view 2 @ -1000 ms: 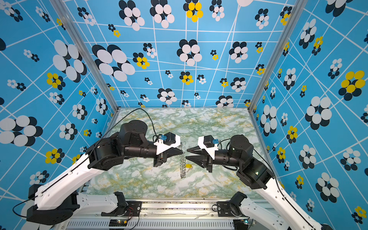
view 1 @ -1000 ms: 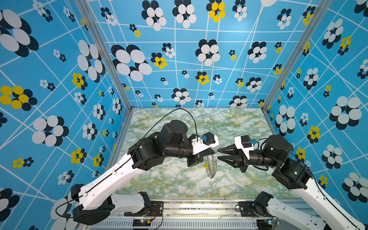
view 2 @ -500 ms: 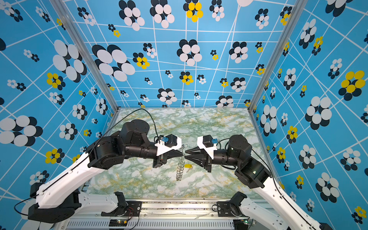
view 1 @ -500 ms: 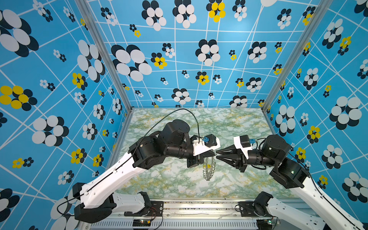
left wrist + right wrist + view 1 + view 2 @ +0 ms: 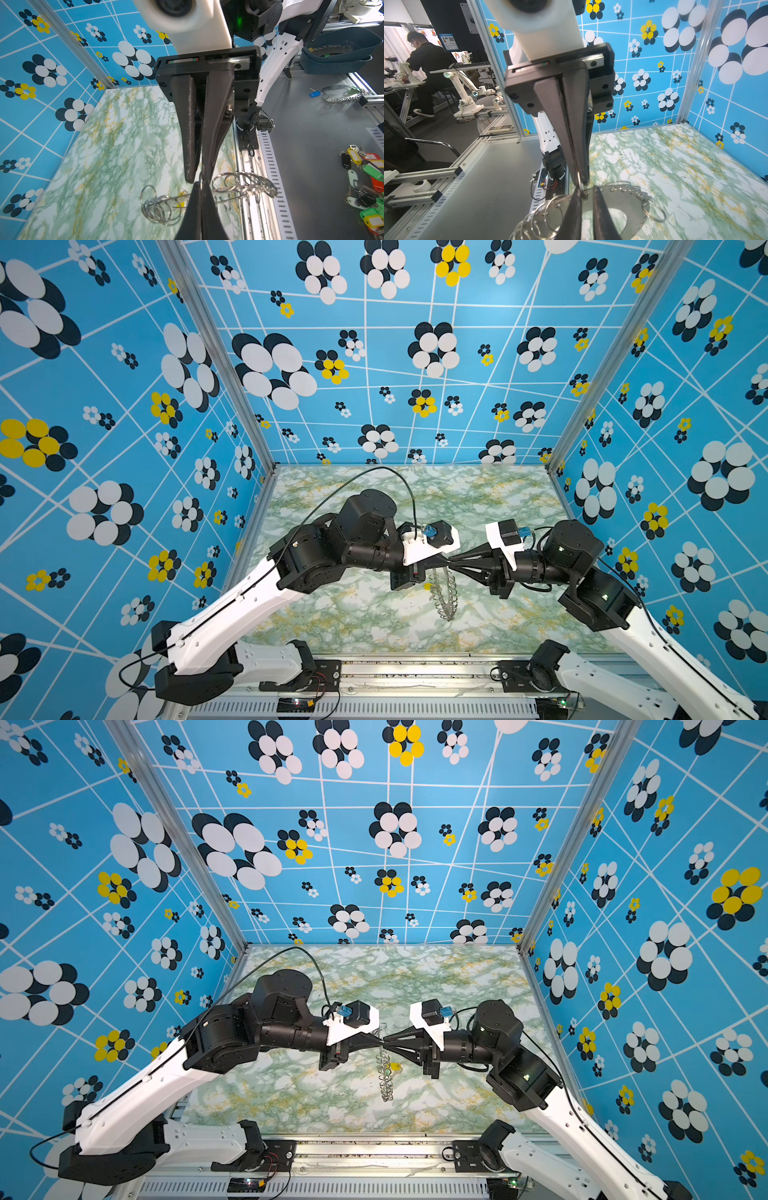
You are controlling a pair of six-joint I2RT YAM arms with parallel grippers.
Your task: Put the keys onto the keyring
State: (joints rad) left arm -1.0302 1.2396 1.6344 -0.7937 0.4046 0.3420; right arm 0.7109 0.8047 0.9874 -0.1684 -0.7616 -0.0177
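Left pincer [image 5: 444, 562] fully together, clamped on the rim of the flat grey metal keyring with silver wire loops [image 5: 444, 595] — the keyring hangs edge-on below the tips, above the green-marbled desk [image 5: 353, 614]. Right pincer [image 5: 453, 564] meets it tip to tip, its fingers [image 5: 571, 133] nearly together on one small wire loop at the rim. Small yellow plastic key tag [image 5: 395, 1065] shows just beside the hanging keyring — whether it touches the keyring I cannot tell.

We note a green-veined marble tabletop [image 5: 498, 506] inside blue flower-patterned walls [image 5: 104, 406]. Outside: dark bin [image 5: 340, 52], heap of coloured key tags [image 5: 369, 172], seated person [image 5: 425, 60].
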